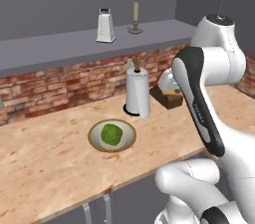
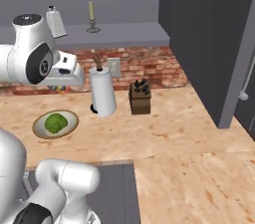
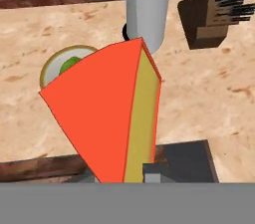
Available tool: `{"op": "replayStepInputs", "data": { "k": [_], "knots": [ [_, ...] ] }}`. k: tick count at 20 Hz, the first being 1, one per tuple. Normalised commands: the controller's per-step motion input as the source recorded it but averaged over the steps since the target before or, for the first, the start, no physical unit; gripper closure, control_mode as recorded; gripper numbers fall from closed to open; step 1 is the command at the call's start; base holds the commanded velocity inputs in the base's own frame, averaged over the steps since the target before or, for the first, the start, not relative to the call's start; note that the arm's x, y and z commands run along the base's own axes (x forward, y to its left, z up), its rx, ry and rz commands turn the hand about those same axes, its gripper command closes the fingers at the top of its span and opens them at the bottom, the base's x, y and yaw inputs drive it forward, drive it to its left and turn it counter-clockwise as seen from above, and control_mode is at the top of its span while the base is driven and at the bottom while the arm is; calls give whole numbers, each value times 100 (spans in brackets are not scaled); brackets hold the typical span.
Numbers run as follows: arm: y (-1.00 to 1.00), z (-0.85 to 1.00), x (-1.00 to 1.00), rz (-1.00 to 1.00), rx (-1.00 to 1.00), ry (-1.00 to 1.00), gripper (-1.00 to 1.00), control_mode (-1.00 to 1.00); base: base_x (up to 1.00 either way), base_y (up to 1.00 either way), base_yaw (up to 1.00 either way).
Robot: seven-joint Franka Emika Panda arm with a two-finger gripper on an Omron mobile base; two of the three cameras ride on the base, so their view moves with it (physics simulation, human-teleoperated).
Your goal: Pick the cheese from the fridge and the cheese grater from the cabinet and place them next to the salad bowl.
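Above the counter (image 3: 209, 98), red-rinded yellow cheese (image 3: 107, 118)

On the wooden counter (image 1: 60, 168): salad bowl (image 1: 112, 135) around the middle of its depth, lettuce ball (image 1: 112, 134) inside it. Just behind and right of the bowl, paper towel roll (image 1: 137, 93) upright on its holder. Right of the roll, knife block (image 2: 140, 98), close to the brick backsplash (image 1: 64, 86). Above the backsplash, on the cabinet (image 1: 74, 44) shelf: cheese grater (image 1: 105, 26) upright at left, candle (image 1: 135, 18) in its holder just to its right and slightly further back. Fridge (image 2: 214, 39) at the counter's right end. In the hand view, cheese (image 3: 112, 113) held above the counter, partly covering the bowl, roll behind it.
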Motion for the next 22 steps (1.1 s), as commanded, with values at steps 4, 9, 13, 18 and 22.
{"op": "replayStepInputs", "data": {
  "k": [4,9,13,18,22],
  "knots": [
    [0,-49,49,7,-17,20,100,-100,0,0,0],
    [0,-79,43,23,-2,-6,100,-100,0,0,0],
    [0,-88,27,18,0,-11,100,-100,0,0,0],
    [-1,-92,27,15,1,-8,100,-100,0,0,0],
    [-18,-65,71,31,9,0,100,-100,0,0,0]
  ]
}}
